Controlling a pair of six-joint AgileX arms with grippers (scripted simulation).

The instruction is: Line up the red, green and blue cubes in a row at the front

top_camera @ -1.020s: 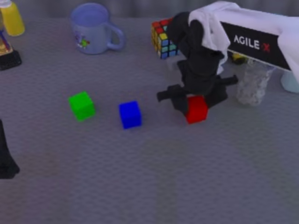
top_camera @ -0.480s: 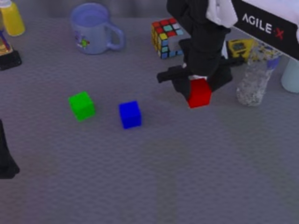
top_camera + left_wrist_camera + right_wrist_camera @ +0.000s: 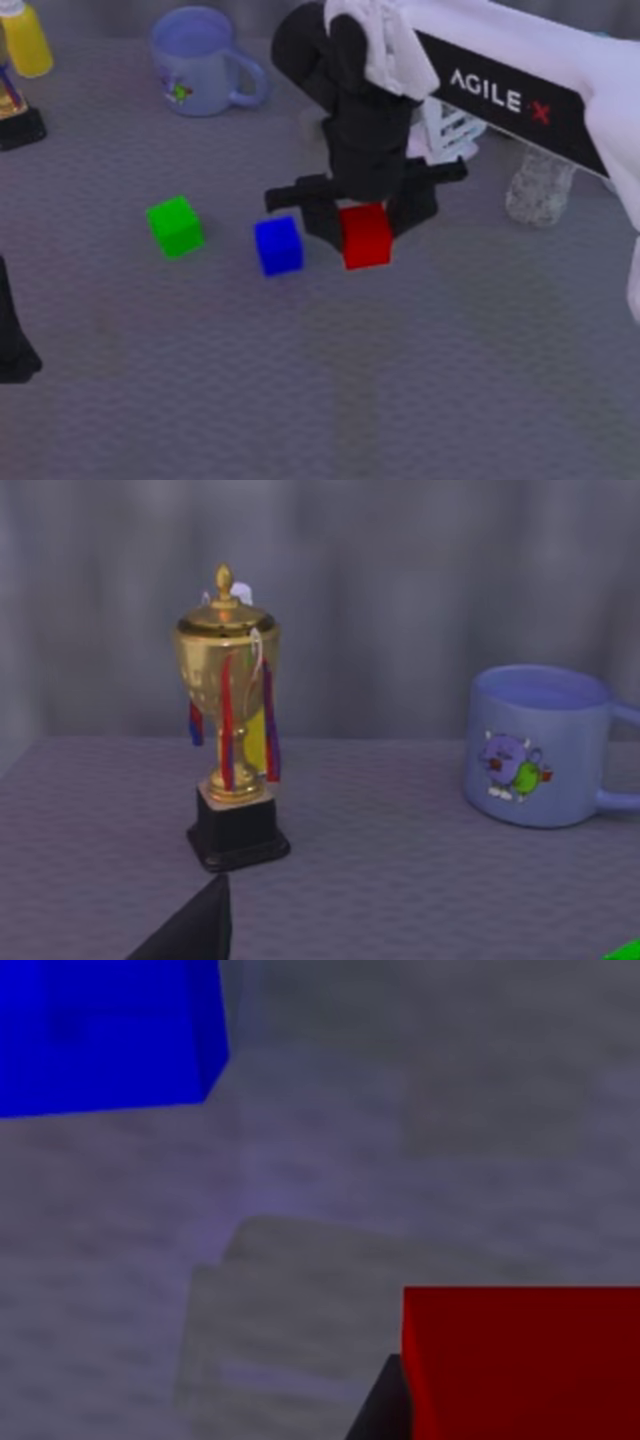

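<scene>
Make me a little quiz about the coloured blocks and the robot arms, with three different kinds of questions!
1. True or false: the right gripper holds the red cube.
2. Which cube sits between the other two in the top view? A) green cube B) blue cube C) red cube
3. Fill in: the golden trophy stands beside the purple ____.

Key: 1 true; 2 B; 3 mug. The left gripper stays parked at the table's left edge.
</scene>
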